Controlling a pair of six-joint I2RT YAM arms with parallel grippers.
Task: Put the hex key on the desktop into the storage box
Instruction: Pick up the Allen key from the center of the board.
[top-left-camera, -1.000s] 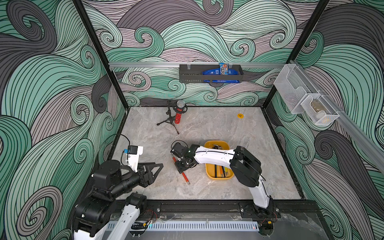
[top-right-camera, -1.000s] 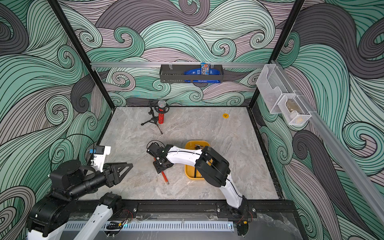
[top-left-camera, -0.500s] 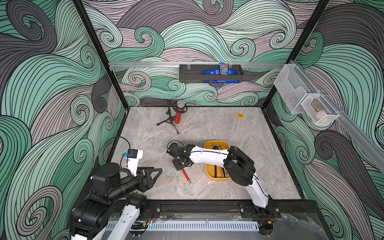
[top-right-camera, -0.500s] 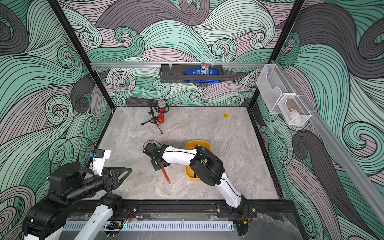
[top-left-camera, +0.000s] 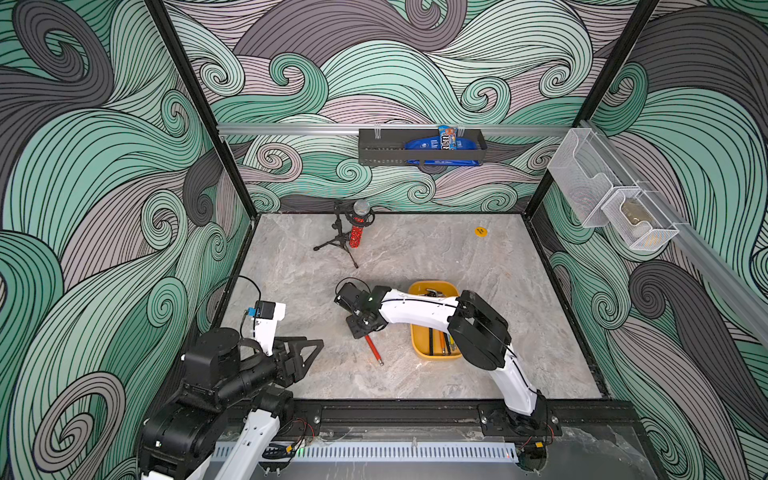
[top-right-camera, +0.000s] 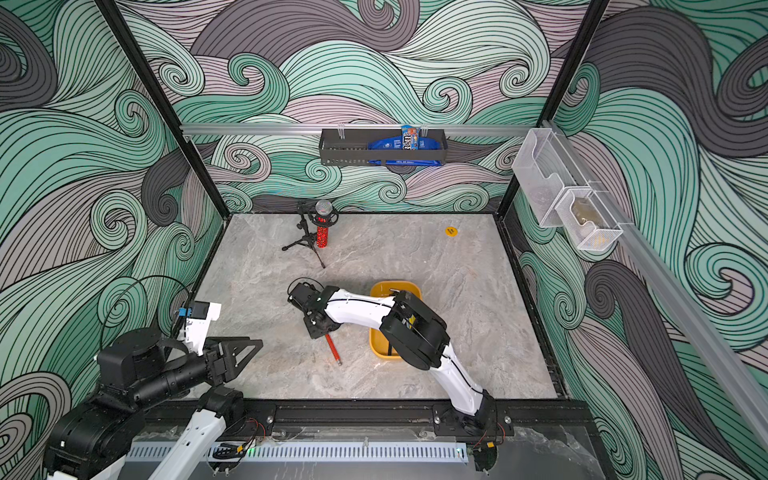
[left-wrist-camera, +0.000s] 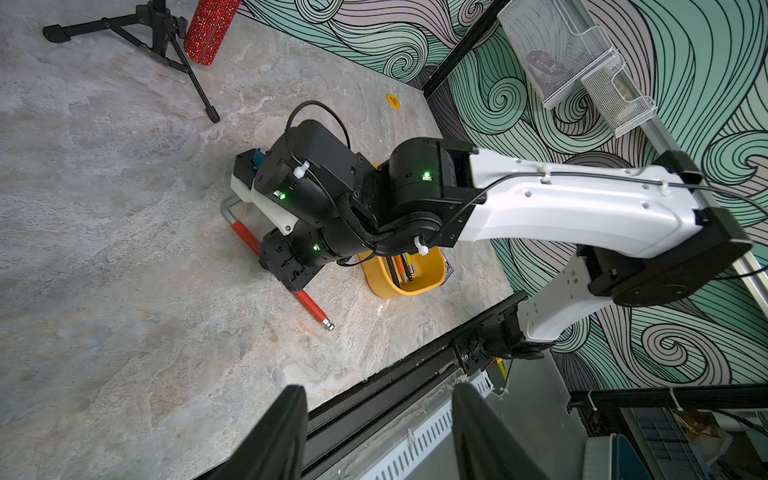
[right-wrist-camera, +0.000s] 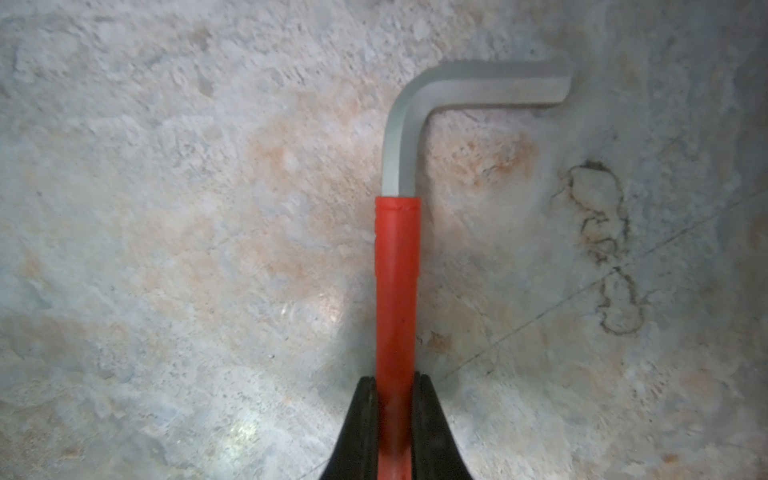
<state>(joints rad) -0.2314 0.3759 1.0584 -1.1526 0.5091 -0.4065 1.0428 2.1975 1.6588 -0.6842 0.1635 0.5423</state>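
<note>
Pinching the red-sleeved hex key (right-wrist-camera: 397, 291) flat on the desktop (top-left-camera: 415, 257), the right gripper (right-wrist-camera: 395, 415) has its grasp — next, lift it across into the storage box (top-left-camera: 419, 351).

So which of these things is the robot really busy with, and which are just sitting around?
Part of the job:
- red-sleeved hex key, lying on the desktop
- right gripper, closed on its sleeve
- yellow storage box, already holding other keys

Just lying about:
- microphone on a tripod
- yellow sticker
- black wall rack with snack packets
- white mesh baskets
- left gripper, idle and part open
</note>
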